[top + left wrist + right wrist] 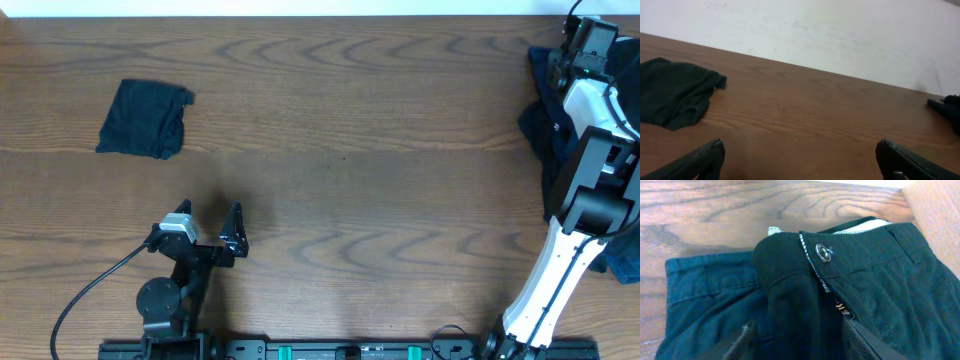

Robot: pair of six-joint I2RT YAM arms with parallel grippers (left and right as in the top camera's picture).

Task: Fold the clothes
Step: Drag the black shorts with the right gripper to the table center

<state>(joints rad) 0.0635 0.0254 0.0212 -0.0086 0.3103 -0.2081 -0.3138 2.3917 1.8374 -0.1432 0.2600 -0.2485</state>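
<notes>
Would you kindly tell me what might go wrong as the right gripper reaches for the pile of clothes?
1. The black trousers lie partly over the navy garment, so the closing right gripper above them may pinch both and lift two together.
2. The metal snap sits near the fingers; closing on it could slip.
3. The pile seems close to the table edge; a sideways drag might pull it off.
</notes>
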